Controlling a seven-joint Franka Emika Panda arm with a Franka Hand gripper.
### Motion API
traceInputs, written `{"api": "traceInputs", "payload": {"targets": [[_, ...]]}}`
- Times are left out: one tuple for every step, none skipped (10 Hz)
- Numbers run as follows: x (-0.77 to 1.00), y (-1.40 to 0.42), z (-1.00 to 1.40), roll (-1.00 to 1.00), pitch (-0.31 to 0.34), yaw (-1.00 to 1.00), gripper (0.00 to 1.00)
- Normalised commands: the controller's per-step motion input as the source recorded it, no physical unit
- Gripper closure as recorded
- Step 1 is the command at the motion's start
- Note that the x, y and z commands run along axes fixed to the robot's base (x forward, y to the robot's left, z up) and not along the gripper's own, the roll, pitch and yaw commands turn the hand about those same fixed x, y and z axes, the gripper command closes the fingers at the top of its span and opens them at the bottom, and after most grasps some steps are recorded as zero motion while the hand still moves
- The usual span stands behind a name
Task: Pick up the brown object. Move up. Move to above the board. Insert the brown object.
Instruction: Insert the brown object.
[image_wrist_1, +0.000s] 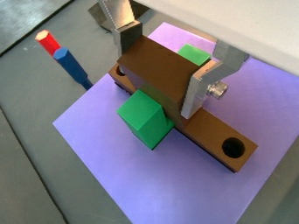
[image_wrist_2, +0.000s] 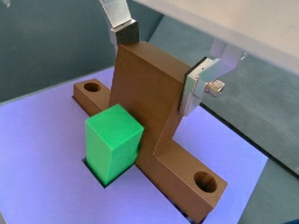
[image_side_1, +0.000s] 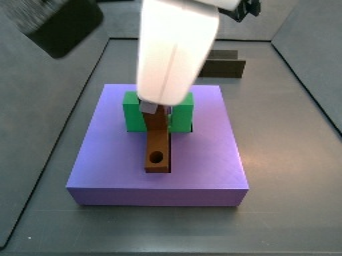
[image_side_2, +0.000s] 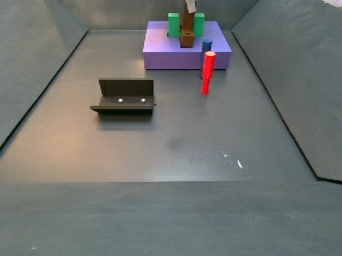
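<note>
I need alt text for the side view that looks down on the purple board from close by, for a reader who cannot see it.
The brown object lies along the middle of the lavender board, its round hole toward the camera. The arm's large white body hides the gripper above the bar's far end. Two green blocks flank the bar, and a dark olive-brown block sits on the grey floor behind.
</note>
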Motion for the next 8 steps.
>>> {"api": "traceInputs", "payload": {"targets": [[0.18, 0.0, -0.04, 0.07, 0.251, 0.07, 1.0], [0.07, 0.0, 0.0, 0.0, 0.037, 0.0, 1.0], [0.1, 0.0, 0.0, 0.0, 0.036, 0.0, 1.0], [0.02, 0.0, -0.08, 0.04, 0.147, -0.05, 1.0], [0.11, 0.0, -0.14, 0.0, 0.086, -0.13, 1.0], [0.11, 0.0, -0.17, 0.0, 0.026, -0.12, 1.0], [0.0, -0.01, -0.21, -0.04, -0.019, -0.06, 1.0], [0.0, 0.0, -0.31, -0.06, -0.029, 0.0, 1.0]]}}
